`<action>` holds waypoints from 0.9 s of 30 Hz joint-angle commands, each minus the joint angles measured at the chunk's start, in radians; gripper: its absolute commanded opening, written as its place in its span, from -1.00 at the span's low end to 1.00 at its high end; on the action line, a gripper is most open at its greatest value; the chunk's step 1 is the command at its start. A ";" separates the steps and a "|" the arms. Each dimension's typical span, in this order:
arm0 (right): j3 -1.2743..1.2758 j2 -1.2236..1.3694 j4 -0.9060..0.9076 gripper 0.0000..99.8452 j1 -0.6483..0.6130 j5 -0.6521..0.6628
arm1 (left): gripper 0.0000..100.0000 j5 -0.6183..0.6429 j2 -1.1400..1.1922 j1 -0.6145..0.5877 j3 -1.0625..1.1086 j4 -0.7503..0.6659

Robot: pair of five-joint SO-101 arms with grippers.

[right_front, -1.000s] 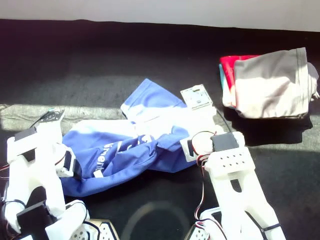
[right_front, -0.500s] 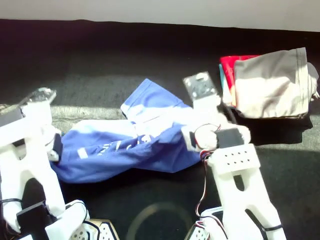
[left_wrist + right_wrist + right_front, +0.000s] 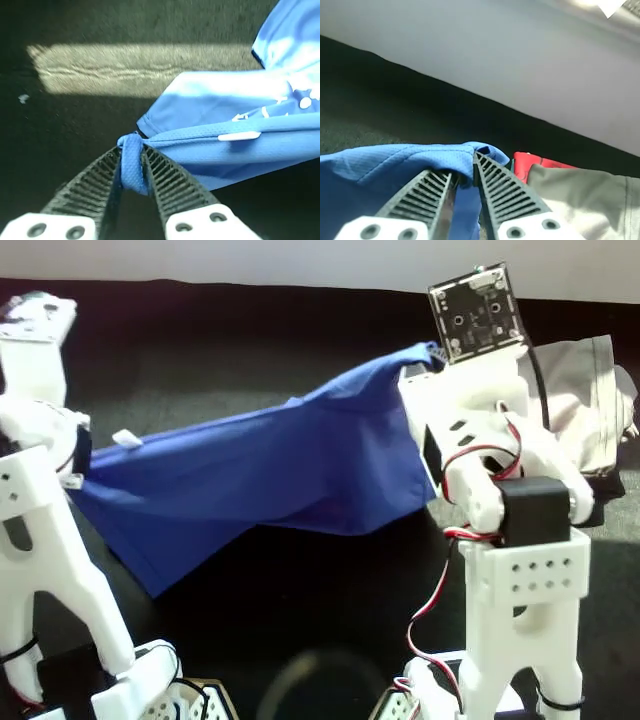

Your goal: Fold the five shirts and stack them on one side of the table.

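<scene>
A blue shirt (image 3: 270, 465) hangs stretched in the air between the two arms, above the black table (image 3: 220, 350). My left gripper (image 3: 133, 165) is shut on a bunched edge of the blue shirt (image 3: 240, 125) at its left end (image 3: 85, 455). At the shirt's upper right corner (image 3: 420, 155) my right gripper (image 3: 465, 177) is shut, held high (image 3: 432, 360). A stack of folded shirts (image 3: 585, 405) lies at the back right, with a grey one (image 3: 580, 195) on top and a red one (image 3: 527, 162) under it.
The white base of the left arm (image 3: 40, 540) stands at the front left and that of the right arm (image 3: 520, 600) at the front right. A sunlit strip (image 3: 125, 70) crosses the black table. A pale wall (image 3: 495, 60) runs behind the table.
Both arms have risen and drawn apart. The blue shirt, crumpled on the table a second ago, now hangs spread between the two grippers.
</scene>
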 commanded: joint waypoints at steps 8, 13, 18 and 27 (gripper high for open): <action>-0.573 0.004 0.245 -0.99 0.019 0.018 | -0.98 0.009 -0.334 0.012 -0.191 0.006; -0.823 0.004 0.335 -0.99 0.021 0.095 | -0.98 0.038 -0.455 0.013 -0.199 0.000; -0.943 0.004 0.332 -0.99 0.110 0.160 | -0.98 0.057 -0.495 0.015 -0.199 0.000; -1.047 0.002 0.335 -0.99 0.191 0.180 | -0.98 0.057 -0.503 0.008 -0.236 -0.041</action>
